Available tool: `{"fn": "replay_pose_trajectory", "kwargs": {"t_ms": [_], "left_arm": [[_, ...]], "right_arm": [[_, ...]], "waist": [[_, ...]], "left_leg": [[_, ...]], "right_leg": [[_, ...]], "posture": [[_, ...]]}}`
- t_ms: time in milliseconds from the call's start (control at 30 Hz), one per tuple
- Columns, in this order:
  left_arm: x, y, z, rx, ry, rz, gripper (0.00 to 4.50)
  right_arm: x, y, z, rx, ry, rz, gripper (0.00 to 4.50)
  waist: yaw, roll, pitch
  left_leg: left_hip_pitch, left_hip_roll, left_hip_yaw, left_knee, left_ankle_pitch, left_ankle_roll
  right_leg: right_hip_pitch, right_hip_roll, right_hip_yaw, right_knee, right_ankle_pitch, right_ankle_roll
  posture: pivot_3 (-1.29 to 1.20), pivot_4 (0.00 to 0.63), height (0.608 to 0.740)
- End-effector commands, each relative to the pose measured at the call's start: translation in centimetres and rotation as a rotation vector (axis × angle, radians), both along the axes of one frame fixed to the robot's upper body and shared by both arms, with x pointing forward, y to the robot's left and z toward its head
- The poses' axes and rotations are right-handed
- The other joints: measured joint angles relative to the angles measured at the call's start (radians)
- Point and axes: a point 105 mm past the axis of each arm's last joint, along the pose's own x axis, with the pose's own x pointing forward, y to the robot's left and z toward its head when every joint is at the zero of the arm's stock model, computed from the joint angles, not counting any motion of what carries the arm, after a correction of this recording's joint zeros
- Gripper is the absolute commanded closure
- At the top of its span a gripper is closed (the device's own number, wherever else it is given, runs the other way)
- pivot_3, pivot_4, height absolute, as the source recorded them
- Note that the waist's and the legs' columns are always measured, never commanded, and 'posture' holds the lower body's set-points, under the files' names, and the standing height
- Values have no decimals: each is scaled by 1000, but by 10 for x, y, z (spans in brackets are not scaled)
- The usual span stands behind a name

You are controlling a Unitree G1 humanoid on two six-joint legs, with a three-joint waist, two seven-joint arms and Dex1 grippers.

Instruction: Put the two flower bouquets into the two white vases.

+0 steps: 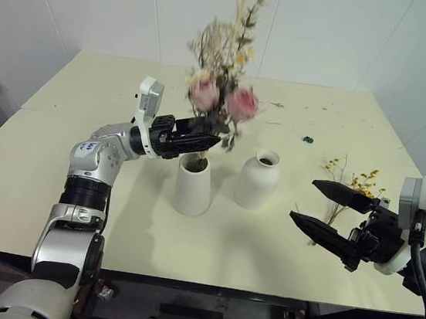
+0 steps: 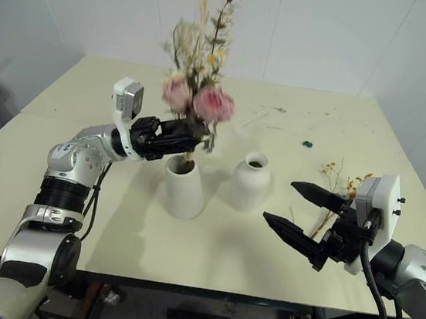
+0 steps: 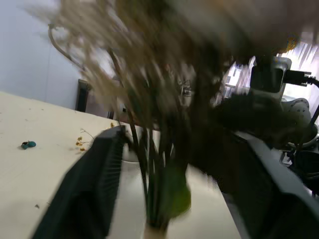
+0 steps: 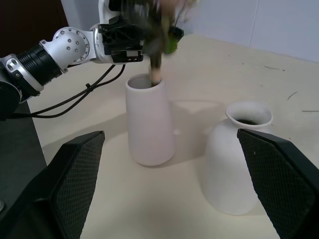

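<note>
Rose bunch (image 1: 220,90) upright, stems running straight down between the left gripper (image 1: 208,139) jaws into the mouth of the cone vase (image 1: 193,184) directly beneath; jaws look parted around the stems in the left wrist view, though blur there hides whether any pad touches. Right gripper (image 1: 324,208) jaws wide apart, holding nothing. Yellow bunch (image 1: 349,188) flat on the bench (image 1: 42,154) just beyond and beneath those jaws, stems pointing back toward them; plainly the nearer arm. Round vase (image 1: 257,179) off toward the left gripper. Lower stems partly hidden behind the right jaws.
</note>
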Motion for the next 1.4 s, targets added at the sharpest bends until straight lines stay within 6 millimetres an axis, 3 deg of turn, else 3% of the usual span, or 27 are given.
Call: {"fn": "replay_pose_trajectory", "kwargs": {"t_ms": [33,367,500,733,933,1033,1400], "left_arm": [[-8,7,15,0,-83,1,90],[-9,37,19,103,-133,14,19],[-9,55,29,83,-176,12,19],[-5,75,29,76,-179,53,19],[-20,83,23,79,-143,-34,19],[-23,92,19,97,-127,-20,19],[-35,120,11,167,-121,51,19]], "right_arm": [[1,-1,7,-10,-45,-1,0],[8,-7,-2,-37,-14,-66,0],[15,-23,-13,-60,38,-208,0],[29,-52,-23,-61,97,-463,0],[53,-79,-45,-91,237,-723,0],[63,-90,-58,-90,356,-842,0],[86,-86,-80,-101,564,-933,0]], "waist": [[0,0,0],[0,0,0],[2,0,0],[0,0,0],[-3,0,0],[-3,0,0],[-3,0,0]], "left_leg": [[0,0,0,0,0,0],[0,0,0,-1,0,0],[0,0,0,-1,0,0],[0,0,0,-1,0,0],[0,0,0,-1,0,0],[0,1,0,-2,0,1],[0,1,0,-3,0,1]], "right_leg": [[0,0,0,0,0,0],[0,0,0,-1,-1,-1],[0,0,0,-2,-2,-3],[0,0,0,-2,-2,-3],[0,0,0,-2,-2,-4],[0,0,0,-2,-8,-17],[-3,0,0,3,-8,-16]], "posture": [[0,150,740],[0,150,740],[0,150,740],[0,150,740],[0,150,740],[0,150,740],[0,150,740]]}}
